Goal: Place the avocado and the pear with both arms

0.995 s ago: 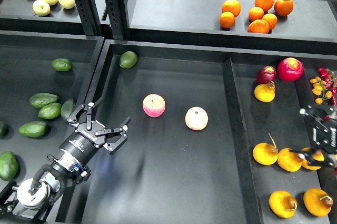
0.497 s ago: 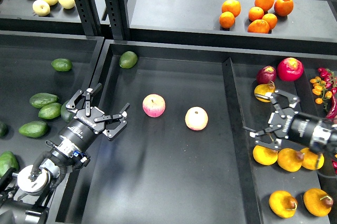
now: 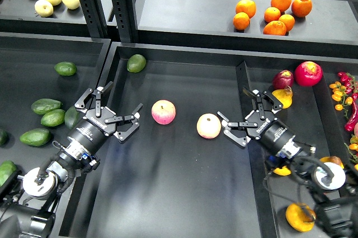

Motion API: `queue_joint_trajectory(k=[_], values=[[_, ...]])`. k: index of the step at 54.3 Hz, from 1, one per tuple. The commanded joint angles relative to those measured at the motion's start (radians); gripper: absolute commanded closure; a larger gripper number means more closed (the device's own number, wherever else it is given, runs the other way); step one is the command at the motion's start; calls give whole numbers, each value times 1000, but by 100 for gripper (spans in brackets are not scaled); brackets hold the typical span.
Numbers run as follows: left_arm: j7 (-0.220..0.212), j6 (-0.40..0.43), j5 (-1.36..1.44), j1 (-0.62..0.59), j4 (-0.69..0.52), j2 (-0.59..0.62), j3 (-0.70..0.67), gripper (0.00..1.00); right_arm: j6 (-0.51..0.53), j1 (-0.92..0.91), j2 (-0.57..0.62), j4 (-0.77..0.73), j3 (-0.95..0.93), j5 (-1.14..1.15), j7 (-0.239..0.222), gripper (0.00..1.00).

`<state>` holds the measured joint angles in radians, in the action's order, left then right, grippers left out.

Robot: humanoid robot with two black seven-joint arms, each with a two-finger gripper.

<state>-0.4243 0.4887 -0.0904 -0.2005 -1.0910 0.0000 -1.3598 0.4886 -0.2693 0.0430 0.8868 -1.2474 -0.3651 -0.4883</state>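
Lying just left of the left hand (image 3: 109, 116), the avocado (image 3: 70, 117).

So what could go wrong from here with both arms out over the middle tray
The right gripper hangs open close beside the pale pink-yellow apple and could knock it rolling. The left gripper, also open, sits over the divider wall, hiding part of a dark green avocado, so a reach could clip that wall.

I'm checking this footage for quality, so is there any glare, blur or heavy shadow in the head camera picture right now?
Head view: sharp overall; the left gripper and right gripper show no clear motion blur. Soft sheen on the black centre tray, with faint diffuse shadows under the arms. The two apples are evenly lit, no blown highlights.
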Motion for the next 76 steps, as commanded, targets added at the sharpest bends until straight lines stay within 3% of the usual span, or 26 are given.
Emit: queue_joint_trajectory(k=[1, 24, 55, 76], values=[[12, 0, 0, -1, 0, 0, 4, 1, 0, 31, -43, -6, -93, 0, 0, 0], [15, 0, -3, 41, -10, 0, 7, 1, 0, 76, -43, 20, -130, -9, 0, 0], [16, 0, -9, 102, -53, 0, 25, 1, -1, 174, -43, 230, -89, -58, 0, 0], [18, 0, -3, 56, -73, 0, 34, 1, -165, 174, -43, 302, -98, -54, 0, 0]])
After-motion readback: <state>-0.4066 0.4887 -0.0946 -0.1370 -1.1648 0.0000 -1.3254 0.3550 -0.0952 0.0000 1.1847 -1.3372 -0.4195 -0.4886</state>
